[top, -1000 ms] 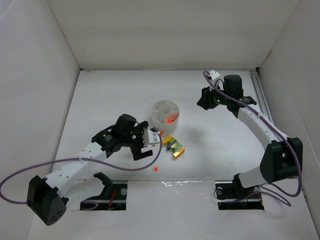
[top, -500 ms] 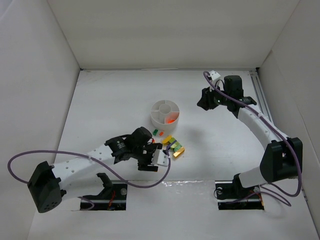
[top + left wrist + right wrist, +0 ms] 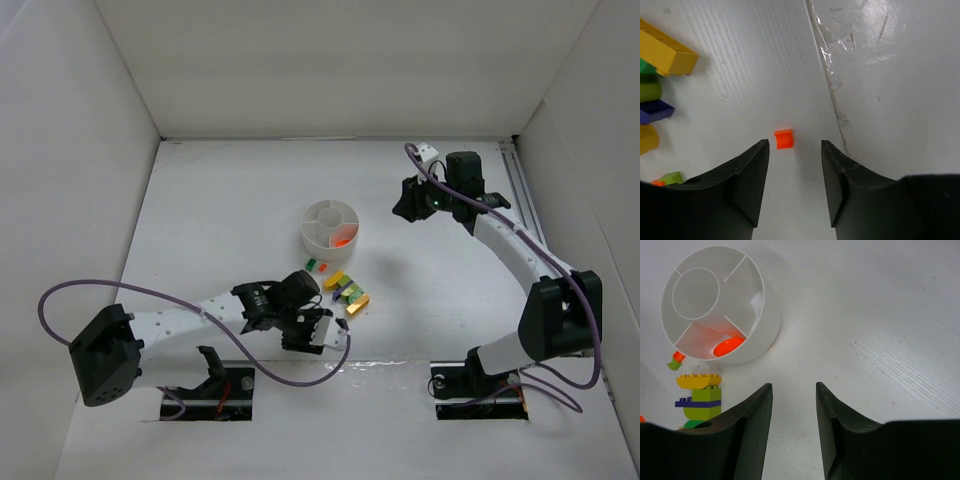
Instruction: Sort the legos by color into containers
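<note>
The white divided dish [image 3: 312, 238] stands mid-table, an orange-red piece [image 3: 729, 346] lying in one wedge. Just in front of it lie a multicolour clump of legos [image 3: 346, 291] and a small green and orange bit [image 3: 315, 266]. My left gripper [image 3: 794, 143] is low over the table near the front edge, open, with a tiny orange-red brick [image 3: 784, 138] just past its tips, nearer the left finger. In the top view that gripper [image 3: 322, 330] hides the brick. My right gripper [image 3: 794, 385] hovers open and empty to the right of the dish.
White walls enclose the table on three sides. A taped seam [image 3: 832, 95] runs along the table just in front of the left gripper. The yellow brick [image 3: 665, 52] of the clump lies behind and to the right of the left gripper's fingers.
My left arm swung from beside the dish toward the front edge and came down at the orange-red brick, its jaws narrowing on the way. The right arm stayed put.
</note>
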{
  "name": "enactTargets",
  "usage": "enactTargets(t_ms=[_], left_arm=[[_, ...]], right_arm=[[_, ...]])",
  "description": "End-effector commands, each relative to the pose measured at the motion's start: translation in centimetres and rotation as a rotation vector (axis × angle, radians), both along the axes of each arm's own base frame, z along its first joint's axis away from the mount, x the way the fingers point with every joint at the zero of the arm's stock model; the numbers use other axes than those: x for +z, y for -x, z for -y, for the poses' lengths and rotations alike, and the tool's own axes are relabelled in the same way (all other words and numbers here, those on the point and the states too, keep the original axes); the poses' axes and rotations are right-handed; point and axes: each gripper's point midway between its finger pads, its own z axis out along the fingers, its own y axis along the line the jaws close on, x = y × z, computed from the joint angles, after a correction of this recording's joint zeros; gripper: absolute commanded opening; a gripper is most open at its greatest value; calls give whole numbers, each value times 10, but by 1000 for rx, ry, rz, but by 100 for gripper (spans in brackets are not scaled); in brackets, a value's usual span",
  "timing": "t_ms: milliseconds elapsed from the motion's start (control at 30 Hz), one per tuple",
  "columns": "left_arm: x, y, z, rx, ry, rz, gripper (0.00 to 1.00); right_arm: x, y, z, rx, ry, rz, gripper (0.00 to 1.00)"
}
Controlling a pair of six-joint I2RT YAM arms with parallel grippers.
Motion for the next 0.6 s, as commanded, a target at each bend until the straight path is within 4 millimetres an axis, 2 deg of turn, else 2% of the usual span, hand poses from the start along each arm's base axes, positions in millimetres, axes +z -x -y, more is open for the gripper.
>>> enactTargets(t_ms=[0, 567], left_arm=[[-7, 9, -3, -1, -12, -25, 42], [-29, 0, -9, 26, -95, -11, 41]], right_arm=[[19, -6, -3, 11, -30, 40, 45], [19, -8, -4, 19, -49, 22, 45]])
